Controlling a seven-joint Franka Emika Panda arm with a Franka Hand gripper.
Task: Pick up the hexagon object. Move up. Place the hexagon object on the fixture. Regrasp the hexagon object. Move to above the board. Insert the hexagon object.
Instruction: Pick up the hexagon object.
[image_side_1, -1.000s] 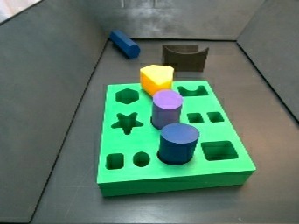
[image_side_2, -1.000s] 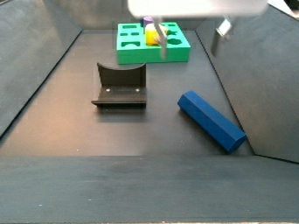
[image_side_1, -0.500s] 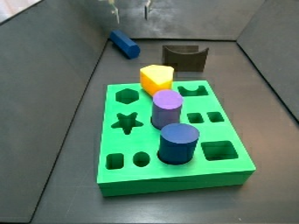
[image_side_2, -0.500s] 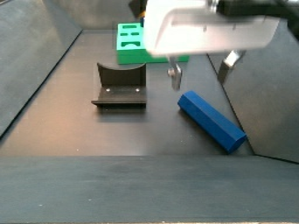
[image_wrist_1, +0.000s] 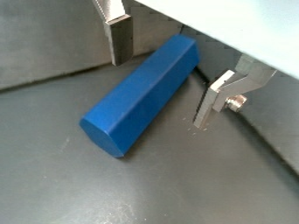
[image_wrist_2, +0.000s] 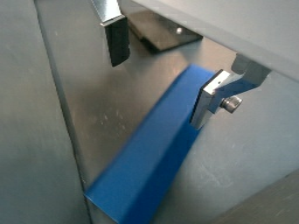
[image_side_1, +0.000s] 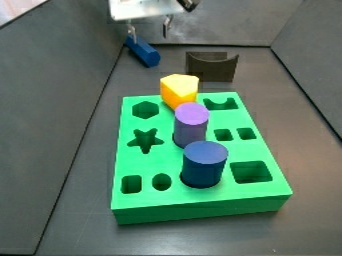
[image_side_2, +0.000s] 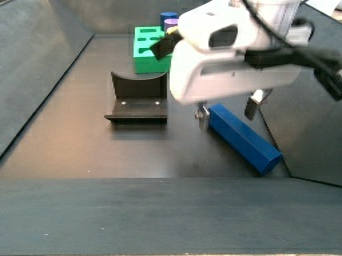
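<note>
The hexagon object (image_wrist_1: 140, 101), a slim blue prism, lies flat on the dark floor near the wall; it also shows in a wrist view (image_wrist_2: 158, 153) and in both side views (image_side_1: 140, 50) (image_side_2: 245, 138). My gripper (image_wrist_1: 163, 74) is open and low over the prism's end, one finger on each side, with gaps showing. It is also in a wrist view (image_wrist_2: 162, 83) and both side views (image_side_1: 147, 34) (image_side_2: 229, 110). The fixture (image_side_2: 138, 98), dark with a curved notch, stands beside the prism (image_side_1: 211, 66) (image_wrist_2: 163, 35). The green board (image_side_1: 147, 175) lies farther off (image_side_2: 150, 52).
On the board stand a yellow peg (image_side_1: 179, 90), a purple cylinder (image_side_1: 190, 125) and a stout dark-blue cylinder (image_side_1: 203, 163). Grey walls close in the floor on the sides; the prism lies close to one wall.
My gripper has come down from above the scene to the hexagon object and now straddles its end. The prism, fixture and board have not moved.
</note>
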